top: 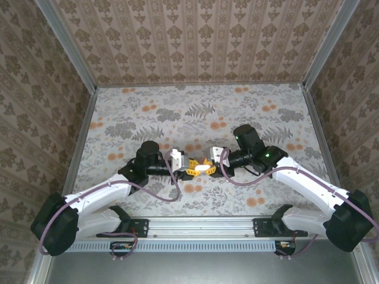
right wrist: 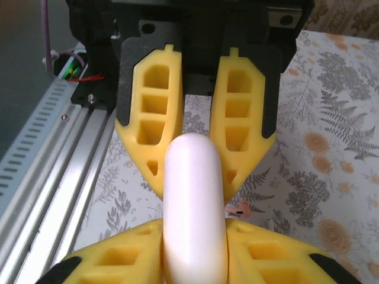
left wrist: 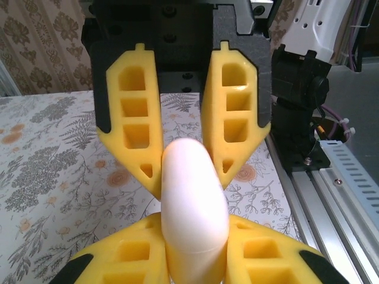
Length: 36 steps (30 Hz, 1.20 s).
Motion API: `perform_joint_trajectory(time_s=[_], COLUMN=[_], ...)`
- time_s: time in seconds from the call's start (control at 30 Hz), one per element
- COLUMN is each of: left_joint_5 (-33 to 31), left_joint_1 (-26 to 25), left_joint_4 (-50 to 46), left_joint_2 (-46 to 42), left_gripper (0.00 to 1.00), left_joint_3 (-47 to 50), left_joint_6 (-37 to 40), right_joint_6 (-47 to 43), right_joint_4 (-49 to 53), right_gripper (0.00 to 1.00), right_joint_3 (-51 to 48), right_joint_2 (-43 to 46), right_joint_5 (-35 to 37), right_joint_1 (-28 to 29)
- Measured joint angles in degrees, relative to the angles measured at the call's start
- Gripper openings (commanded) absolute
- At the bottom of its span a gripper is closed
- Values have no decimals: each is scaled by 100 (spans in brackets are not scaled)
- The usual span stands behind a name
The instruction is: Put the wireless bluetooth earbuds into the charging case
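The white, rounded charging case (top: 203, 168) hangs closed high above the middle of the floral table, between my two grippers. My left gripper (top: 190, 169) comes in from the left, and its yellow fingers press both flanks of the case (left wrist: 194, 201). From the right, my right gripper (top: 214, 165) meets it, its fingers opening around the same case (right wrist: 194, 195). Each wrist view shows the other gripper's yellow fingers (left wrist: 142, 118) straddling the case's far end. One pinkish-red earbud (right wrist: 240, 208) lies on the table just right of the case, under the grippers.
An aluminium rail (top: 195, 225) with the arm bases runs along the near edge, seen close by in the left wrist view (left wrist: 349, 177). Patterned walls (top: 195, 41) enclose the table at the back and on both sides.
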<state>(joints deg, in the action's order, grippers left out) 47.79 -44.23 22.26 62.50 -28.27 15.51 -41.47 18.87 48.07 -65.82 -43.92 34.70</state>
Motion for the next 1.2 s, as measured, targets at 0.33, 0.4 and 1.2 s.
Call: perform_joint_trajectory(time_s=[0.33, 0.4, 1.2], left_joint_5=[-20, -48, -269], left_joint_1=[0, 2, 7], left_joint_4=[-17, -22, -4], left_joint_2=[-11, -39, -129], left_gripper=[13, 13, 10], left_joint_3=[0, 0, 39], left_joint_6=[4, 15, 83], right_joint_6=[299, 350, 1067], right_joint_4=[-396, -417, -994], right_gripper=[45, 45, 46], right_joint_3=[0, 0, 0], right_joint_2=[0, 2, 142], right_joint_5=[9, 9, 367], right_joint_1=[-7, -33, -358])
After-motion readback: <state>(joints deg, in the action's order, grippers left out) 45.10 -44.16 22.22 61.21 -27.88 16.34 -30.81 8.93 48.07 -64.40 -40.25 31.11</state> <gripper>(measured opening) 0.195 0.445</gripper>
